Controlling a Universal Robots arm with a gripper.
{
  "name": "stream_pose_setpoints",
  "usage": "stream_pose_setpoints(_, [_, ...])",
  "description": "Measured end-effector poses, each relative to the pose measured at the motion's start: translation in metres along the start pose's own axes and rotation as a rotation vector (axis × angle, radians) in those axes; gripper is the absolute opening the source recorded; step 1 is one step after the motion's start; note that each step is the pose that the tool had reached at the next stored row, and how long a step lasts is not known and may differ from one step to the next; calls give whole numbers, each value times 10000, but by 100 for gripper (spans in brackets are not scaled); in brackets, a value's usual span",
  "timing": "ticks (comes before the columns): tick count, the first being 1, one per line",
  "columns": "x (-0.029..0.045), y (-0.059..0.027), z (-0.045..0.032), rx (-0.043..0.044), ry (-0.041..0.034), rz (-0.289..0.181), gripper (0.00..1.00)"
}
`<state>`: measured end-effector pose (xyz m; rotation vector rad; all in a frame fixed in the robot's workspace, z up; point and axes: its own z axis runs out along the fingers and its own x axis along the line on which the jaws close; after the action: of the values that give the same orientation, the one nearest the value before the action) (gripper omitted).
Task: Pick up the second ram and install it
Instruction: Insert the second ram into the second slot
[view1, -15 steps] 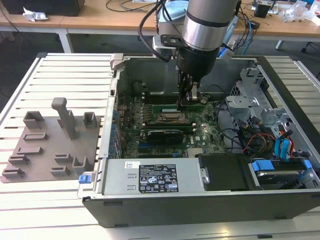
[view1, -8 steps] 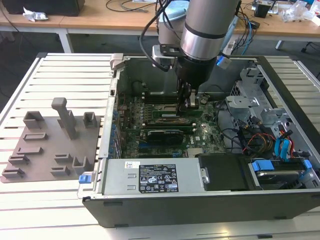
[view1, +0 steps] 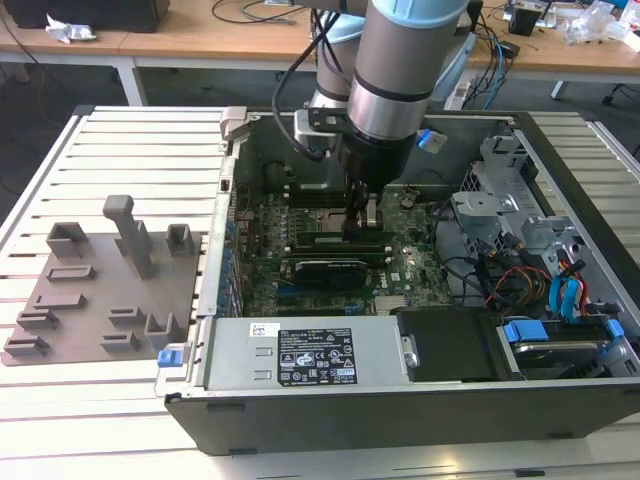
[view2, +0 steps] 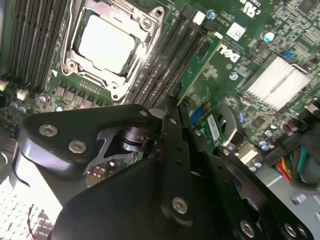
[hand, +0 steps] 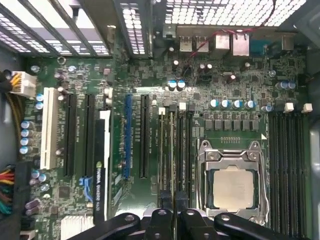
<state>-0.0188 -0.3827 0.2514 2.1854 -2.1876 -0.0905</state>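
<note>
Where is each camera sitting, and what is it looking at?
Exterior view: off the arm, above the open computer case, looking down into it; the arm and gripper show.
First wrist view: on the wrist, facing squarely onto the motherboard; the gripper shows.
Second wrist view: on the wrist, looking slantwise across the board; the gripper looms close in front.
Shared: both wrist views show the CPU socket and the memory slots beside it.
</note>
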Motion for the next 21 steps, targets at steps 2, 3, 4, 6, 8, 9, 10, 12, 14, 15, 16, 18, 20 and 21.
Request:
stream_pose_setpoints(2, [-51,7,80,-1,1,16,13])
stream_pose_setpoints(3, [-62,25,119,0,-1,15,13])
stream_pose_setpoints(4, [-63,47,139,0,-1,17,13])
stream_pose_setpoints(6, [-62,46,155,-1,1,15,13])
stream_pose_setpoints(8, [-63,35,172,0,-1,15,13])
stream_pose_setpoints(9, [-63,33,181,0,0,17,13])
stream_pose_setpoints(10, [-63,29,190,-1,0,16,13])
stream_pose_setpoints(12, [-64,27,203,-3,1,16,13])
stream_pose_setpoints(14, [-65,26,205,8,-35,12,13])
stream_pose_setpoints(15, [-66,26,199,22,-52,9,13])
stream_pose_setpoints(16, [-66,28,187,24,-63,9,13])
stream_pose_setpoints(18, [-66,35,138,35,-99,9,13])
stream_pose_setpoints(20, [-66,47,139,36,-413,-6,13])
stream_pose_setpoints(21, [-64,48,144,36,-415,9,13])
